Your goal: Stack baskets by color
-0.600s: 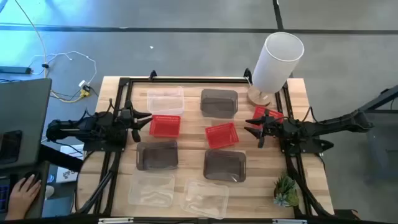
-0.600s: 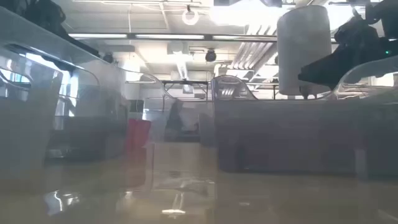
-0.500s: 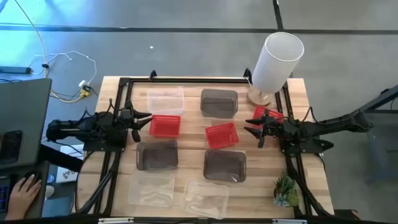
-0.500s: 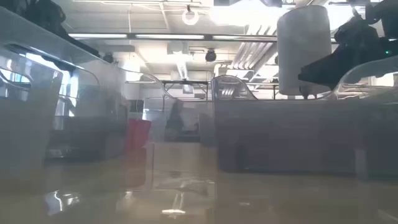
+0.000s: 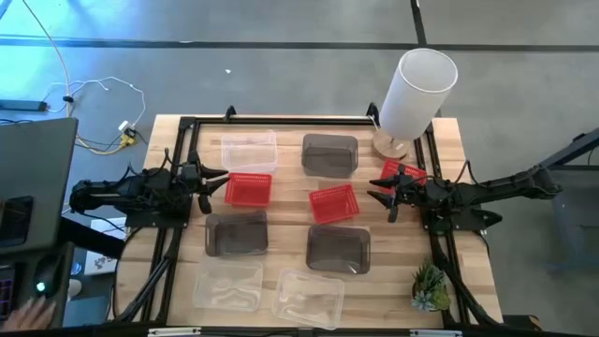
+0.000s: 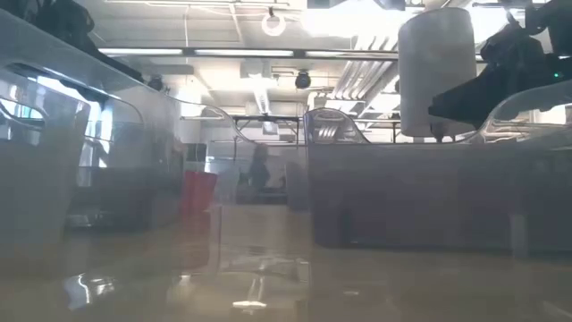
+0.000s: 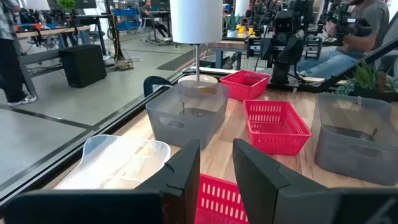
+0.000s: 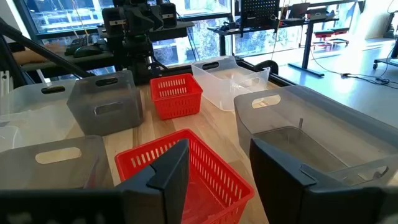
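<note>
Hovering at the table's (image 5: 281, 201) two side edges, I hold both grippers empty with fingers apart.

My left gripper (image 5: 208, 178) points at a red basket (image 5: 248, 189) just ahead of its tips. Past that basket sits a second red basket (image 5: 334, 203) in the middle. Flanking my line are a clear basket (image 5: 249, 150) on one side and a dark grey basket (image 5: 236, 233) on the other.

My right gripper (image 5: 384, 197) faces that middle red basket, with a third red basket (image 5: 408, 172) close beside its wrist. Farther off stand two more grey baskets (image 5: 330, 154) (image 5: 338, 248). Two clear baskets (image 5: 227, 284) (image 5: 308, 298) lie along the front edge. A tall white cylinder (image 5: 416, 91) and a small plant (image 5: 430, 286) occupy the corners on my right arm's side.
</note>
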